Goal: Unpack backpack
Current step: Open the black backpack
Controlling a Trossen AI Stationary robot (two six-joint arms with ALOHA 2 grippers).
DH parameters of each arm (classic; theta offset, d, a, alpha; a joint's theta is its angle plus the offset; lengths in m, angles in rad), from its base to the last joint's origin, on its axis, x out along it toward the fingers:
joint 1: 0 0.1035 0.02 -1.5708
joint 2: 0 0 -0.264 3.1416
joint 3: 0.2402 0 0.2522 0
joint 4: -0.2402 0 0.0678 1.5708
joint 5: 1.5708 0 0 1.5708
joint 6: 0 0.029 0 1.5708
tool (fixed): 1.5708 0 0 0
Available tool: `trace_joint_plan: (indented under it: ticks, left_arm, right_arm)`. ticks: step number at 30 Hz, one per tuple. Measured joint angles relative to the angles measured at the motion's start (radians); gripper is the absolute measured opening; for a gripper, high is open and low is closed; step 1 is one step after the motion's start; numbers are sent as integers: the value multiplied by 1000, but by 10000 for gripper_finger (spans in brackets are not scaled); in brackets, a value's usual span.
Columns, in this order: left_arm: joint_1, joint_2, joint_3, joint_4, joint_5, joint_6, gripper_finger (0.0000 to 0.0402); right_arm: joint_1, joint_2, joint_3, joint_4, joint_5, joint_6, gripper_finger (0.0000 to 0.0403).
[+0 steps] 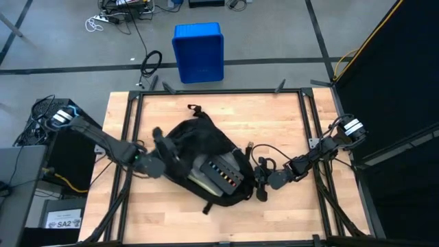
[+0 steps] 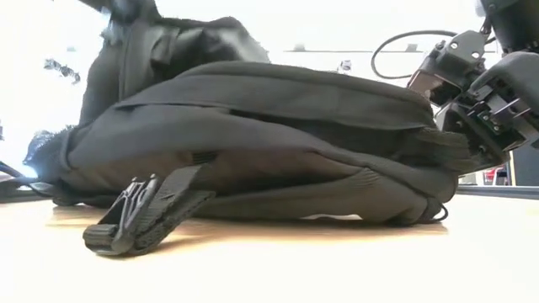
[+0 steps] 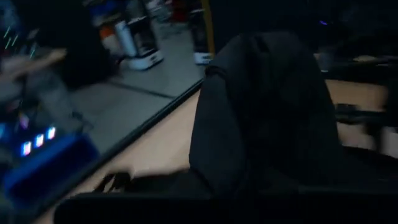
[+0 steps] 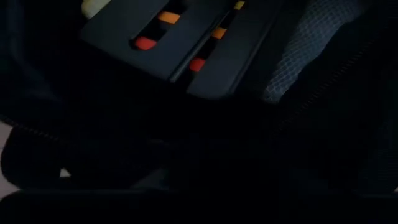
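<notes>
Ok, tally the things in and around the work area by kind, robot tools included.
Backpack: 1
Dark case with coloured slots in the backpack's opening: 1
Blue bin on the floor: 1
Robot tools: 2, left tool shut on backpack fabric, right tool at the bag's edge
Total: 5

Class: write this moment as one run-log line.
left gripper: shut on backpack | right gripper: at backpack opening | dark case: inside

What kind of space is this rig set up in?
Most likely a robotics lab or workshop, not a home. The wooden table sits in a black metal frame on a bare grey floor, with loose cables and a blue bin behind it, while the backpack lies between the arms.
</notes>
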Motion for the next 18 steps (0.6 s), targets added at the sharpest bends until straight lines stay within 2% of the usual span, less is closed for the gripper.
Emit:
trace_joint_plan:
  ticks: [5, 10, 14, 18]
  left_arm:
    - [61, -109, -270, 5, 32, -299, 0]
    - [109, -107, -461, 47, 107, -523, 0]
    - [112, -103, -547, 137, 125, -572, 0]
    - [114, -101, -561, 205, 130, -508, 3]
  right_arm:
    - [0, 0, 0, 1, 0, 0, 103]
    - [0, 0, 0, 3, 0, 0, 103]
    - [0, 0, 0, 3, 0, 0, 103]
    - [0, 0, 0, 3, -3, 1, 105]
